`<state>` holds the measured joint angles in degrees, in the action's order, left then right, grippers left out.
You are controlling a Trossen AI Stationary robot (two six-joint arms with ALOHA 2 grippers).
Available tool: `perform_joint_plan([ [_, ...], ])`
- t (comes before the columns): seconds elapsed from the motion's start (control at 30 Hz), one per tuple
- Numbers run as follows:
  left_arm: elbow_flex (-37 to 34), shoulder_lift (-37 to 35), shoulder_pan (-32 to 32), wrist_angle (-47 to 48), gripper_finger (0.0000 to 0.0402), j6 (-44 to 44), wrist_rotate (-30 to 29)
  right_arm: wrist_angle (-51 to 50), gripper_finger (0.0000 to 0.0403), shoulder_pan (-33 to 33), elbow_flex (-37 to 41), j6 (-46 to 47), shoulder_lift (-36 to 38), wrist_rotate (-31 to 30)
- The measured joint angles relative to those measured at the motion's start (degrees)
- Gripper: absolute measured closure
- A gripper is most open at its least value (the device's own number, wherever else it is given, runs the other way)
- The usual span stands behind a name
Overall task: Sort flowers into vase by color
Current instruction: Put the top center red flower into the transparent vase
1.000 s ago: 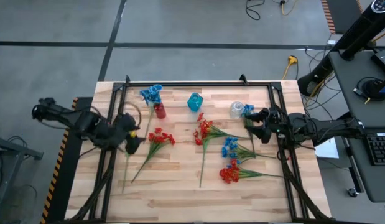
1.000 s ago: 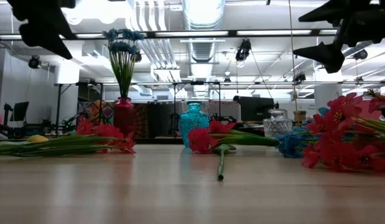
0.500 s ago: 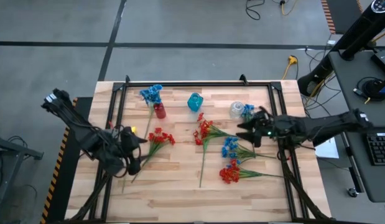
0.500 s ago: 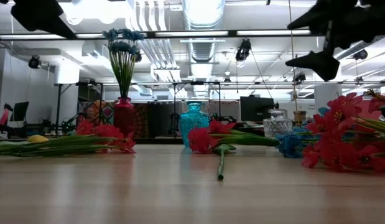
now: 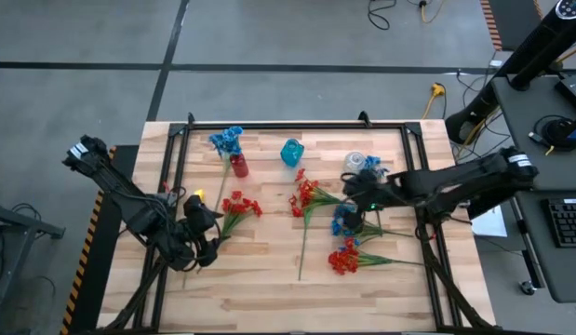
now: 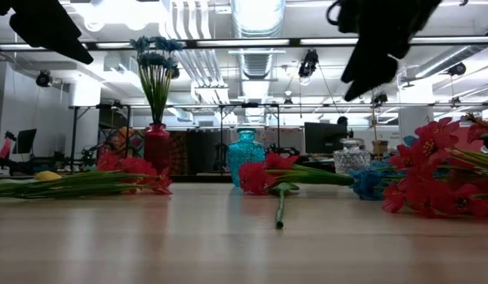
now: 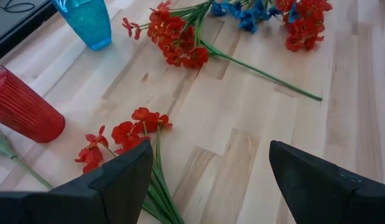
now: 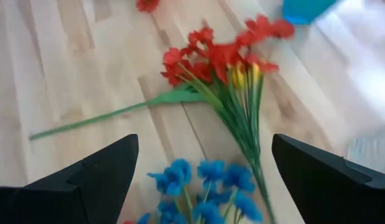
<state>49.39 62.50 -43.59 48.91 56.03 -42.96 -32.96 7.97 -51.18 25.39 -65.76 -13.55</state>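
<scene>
Loose flowers lie flat on the wooden table (image 5: 269,288): a red spray (image 5: 239,205) at centre left, a red spray with yellow blooms (image 5: 306,197) in the middle, and a blue spray (image 5: 343,223) and another red spray (image 5: 345,258) to the right. Blue flowers (image 5: 227,141) stand in the red vase (image 5: 239,166). A blue vase (image 5: 291,152) and a clear vase (image 5: 354,165) stand at the back. My left gripper (image 5: 206,242) hovers open over the stem of the left red spray (image 7: 127,134). My right gripper (image 5: 357,195) hovers open over the middle red spray (image 8: 211,59) and the blue spray (image 8: 198,183).
A black frame (image 5: 269,126) runs along the table's far edge and down both sides. A yellow bloom (image 5: 196,195) lies left of the left red spray. Bare wood lies along the near edge. In the low view both grippers (image 6: 46,24) (image 6: 378,39) hang well above the tabletop.
My left gripper has gone toward the table's near edge and sunk a little, staying open. My right gripper has reached toward the table's left, out over the flowers, has sunk slightly and tipped its fingers downward, staying open. No flower has moved.
</scene>
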Motion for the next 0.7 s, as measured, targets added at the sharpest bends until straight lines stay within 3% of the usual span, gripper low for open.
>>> perform_joint_plan([
  [0.33,0.0,1.3,0.0,0.2,0.01,-1.1,0.0,-0.4,0.0041,-0.1,-7.1,-9.9,-15.4,-4.8],
  [0.7,0.0,1.4,0.1,0.4,0.01,-4.0,-0.1,-1.5,0.0041,-5.3,-7.4,-10.3,-24.8,-6.1],
])
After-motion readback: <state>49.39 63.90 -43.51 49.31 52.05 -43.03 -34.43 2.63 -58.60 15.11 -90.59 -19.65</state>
